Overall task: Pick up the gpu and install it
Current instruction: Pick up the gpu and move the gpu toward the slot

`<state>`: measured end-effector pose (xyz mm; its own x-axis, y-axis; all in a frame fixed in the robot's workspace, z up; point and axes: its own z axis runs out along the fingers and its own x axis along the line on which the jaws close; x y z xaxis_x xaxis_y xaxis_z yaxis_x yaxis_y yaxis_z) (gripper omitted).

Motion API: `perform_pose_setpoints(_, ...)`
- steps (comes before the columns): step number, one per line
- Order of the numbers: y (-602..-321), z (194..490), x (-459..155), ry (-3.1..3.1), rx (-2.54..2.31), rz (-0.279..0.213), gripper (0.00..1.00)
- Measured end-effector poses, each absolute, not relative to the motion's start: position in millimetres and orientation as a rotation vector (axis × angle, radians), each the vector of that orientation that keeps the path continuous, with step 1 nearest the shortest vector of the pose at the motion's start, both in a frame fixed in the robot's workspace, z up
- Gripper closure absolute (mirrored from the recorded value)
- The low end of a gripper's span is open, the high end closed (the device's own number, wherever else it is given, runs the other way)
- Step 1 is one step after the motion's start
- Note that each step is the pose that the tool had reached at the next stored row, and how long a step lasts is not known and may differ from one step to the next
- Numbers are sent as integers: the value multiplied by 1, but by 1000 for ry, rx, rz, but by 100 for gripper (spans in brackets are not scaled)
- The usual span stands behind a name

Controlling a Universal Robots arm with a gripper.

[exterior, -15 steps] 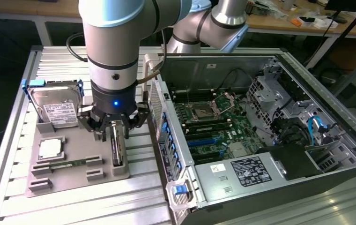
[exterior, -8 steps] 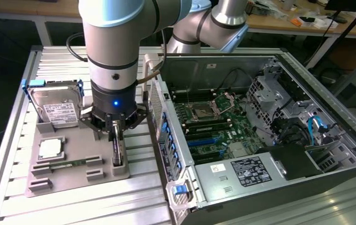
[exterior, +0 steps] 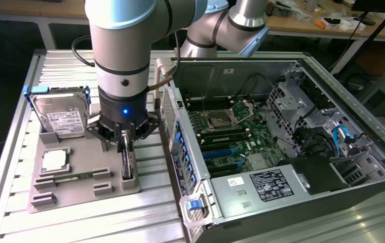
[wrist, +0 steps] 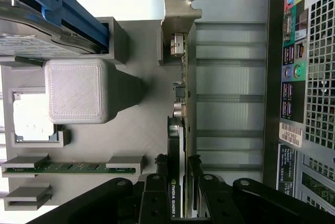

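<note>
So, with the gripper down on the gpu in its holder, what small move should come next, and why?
Probably a short, straight lift. The gripper looks closed on both faces of the gpu, which stands on edge, seated in the grey holder. Pulling sideways would likely jam it in the slot.

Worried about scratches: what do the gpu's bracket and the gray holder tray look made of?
The gpu bracket looks like bare sheet metal: dull silvery sheen, thin stamped edge. The holder tray is probably 3D-printed plastic: matte gray, fine layered texture.
</note>
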<state>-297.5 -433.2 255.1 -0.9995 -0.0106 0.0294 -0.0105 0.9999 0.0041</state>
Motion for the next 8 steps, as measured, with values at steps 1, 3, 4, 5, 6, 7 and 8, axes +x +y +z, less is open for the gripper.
perform_pose_setpoints(1, -433, 255, -298, -3112, 16, -6, 73)
perform_pose_setpoints(3, -433, 255, -298, -3112, 16, -6, 73)
perform_pose_setpoints(4, -433, 255, -298, -3112, 16, -6, 73)
perform_pose_setpoints(5, -433, 255, -298, -3112, 16, -6, 73)
perform_pose_setpoints(6, -433, 256, -298, -3112, 16, -6, 73)
perform_pose_setpoints(7, -433, 256, -298, -3112, 16, -6, 73)
perform_pose_setpoints(8, -433, 257, -298, -3112, 16, -6, 73)
